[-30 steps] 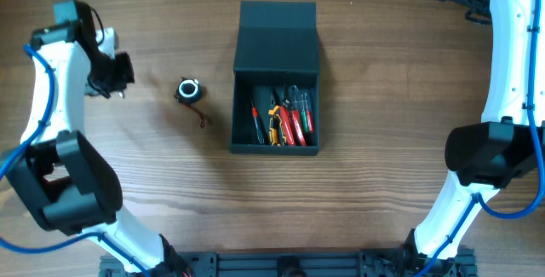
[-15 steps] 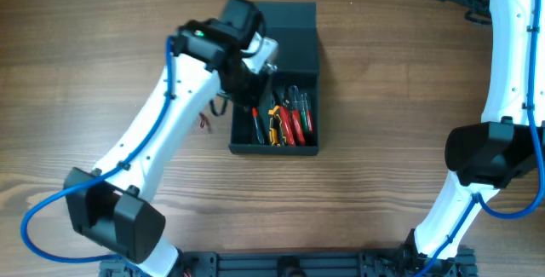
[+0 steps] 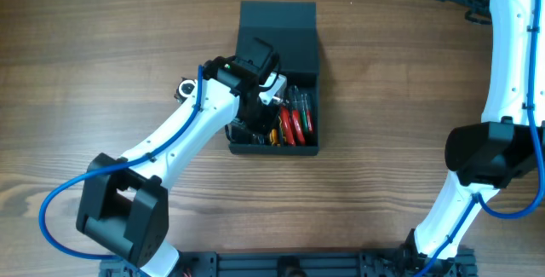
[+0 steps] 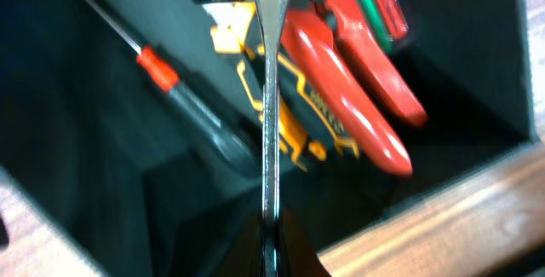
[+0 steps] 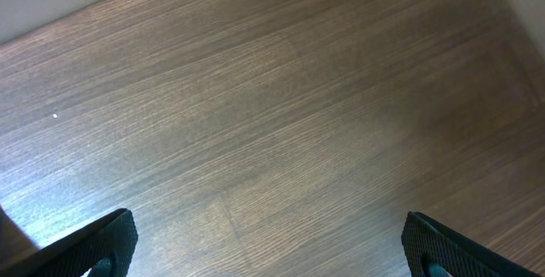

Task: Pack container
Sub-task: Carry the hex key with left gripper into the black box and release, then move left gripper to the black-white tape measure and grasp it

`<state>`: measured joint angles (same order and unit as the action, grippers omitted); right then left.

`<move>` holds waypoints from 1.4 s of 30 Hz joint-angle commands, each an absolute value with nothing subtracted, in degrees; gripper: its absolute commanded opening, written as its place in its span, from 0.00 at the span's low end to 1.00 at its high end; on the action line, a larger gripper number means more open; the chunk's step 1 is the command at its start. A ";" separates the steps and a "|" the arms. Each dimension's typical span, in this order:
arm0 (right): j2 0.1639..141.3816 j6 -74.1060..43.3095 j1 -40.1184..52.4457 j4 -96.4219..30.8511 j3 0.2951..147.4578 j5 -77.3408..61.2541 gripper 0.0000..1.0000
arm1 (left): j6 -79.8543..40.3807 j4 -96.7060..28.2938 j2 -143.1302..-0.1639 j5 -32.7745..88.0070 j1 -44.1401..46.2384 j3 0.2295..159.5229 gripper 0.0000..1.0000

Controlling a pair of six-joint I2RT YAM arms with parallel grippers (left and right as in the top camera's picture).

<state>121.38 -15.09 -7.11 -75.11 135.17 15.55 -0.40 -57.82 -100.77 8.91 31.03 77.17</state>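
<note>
My left pincer (image 4: 271,256) pinches a slim chrome metal tool (image 4: 271,124) inside the dark teal-green matte square container (image 3: 277,25). I see my right pincer (image 5: 272,245) spread, well apart from it.

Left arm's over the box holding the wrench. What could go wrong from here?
1. The wrench, gripped by the left tool, hangs above the red-handled pliers and screwdriver; dropped here it may lie across them and stop the lid closing.
2. The left tool looks close to the container wall; a sideways exit could drag it.
3. A small round item lies beside the left forearm; swinging back might knock it.
</note>
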 commanded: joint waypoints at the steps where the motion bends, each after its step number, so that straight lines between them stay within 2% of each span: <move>1: 120.16 -15.05 -6.98 -75.00 136.11 16.69 1.00 | -0.91 -53.04 -100.20 9.06 30.04 75.31 0.04; 9: 120.16 -15.05 -6.98 -75.00 136.11 16.69 1.00 | -0.47 -49.25 -100.20 6.57 25.58 75.31 0.04; 21: 120.16 -15.05 -6.98 -75.00 136.11 16.69 1.00 | -0.49 -49.30 -100.20 7.27 25.39 68.69 0.05; 22: 120.16 -15.03 -6.98 -75.00 136.11 16.69 1.00 | -0.49 -49.15 -100.20 7.27 25.39 68.51 0.09; 23: 120.16 -15.03 -6.98 -75.00 136.11 16.69 1.00 | -0.49 -48.75 -100.20 7.31 25.39 68.51 0.32; 24: 120.16 -15.03 -6.98 -75.00 136.11 16.67 1.00 | -0.49 -48.38 -100.20 7.60 25.39 68.51 0.47; 25: 120.16 -15.03 -6.98 -75.00 136.11 16.67 1.00 | -0.49 -48.29 -100.20 8.05 25.39 68.51 0.51; 26: 120.16 -15.00 -6.98 -75.00 136.11 16.67 1.00 | -0.49 -48.12 -100.20 9.04 25.39 68.51 0.54; 29: 120.16 -15.05 -6.98 -75.00 136.11 16.69 1.00 | -0.51 -46.61 -100.18 12.78 25.39 69.41 0.50; 32: 120.16 -15.03 -6.98 -75.00 136.11 16.69 1.00 | -0.95 -47.79 -100.03 13.45 25.23 77.43 0.51; 36: 120.16 -15.03 -6.98 -75.00 136.11 16.69 1.00 | -0.93 -52.66 -99.96 5.69 23.49 92.77 0.60; 38: 120.16 -15.05 -6.98 -75.00 136.11 16.69 1.00 | -0.91 -52.84 -99.96 0.49 21.23 94.17 0.62; 42: 120.16 -15.05 -6.98 -75.00 136.11 16.67 1.00 | -0.45 -56.05 -99.98 -0.56 13.82 94.15 0.72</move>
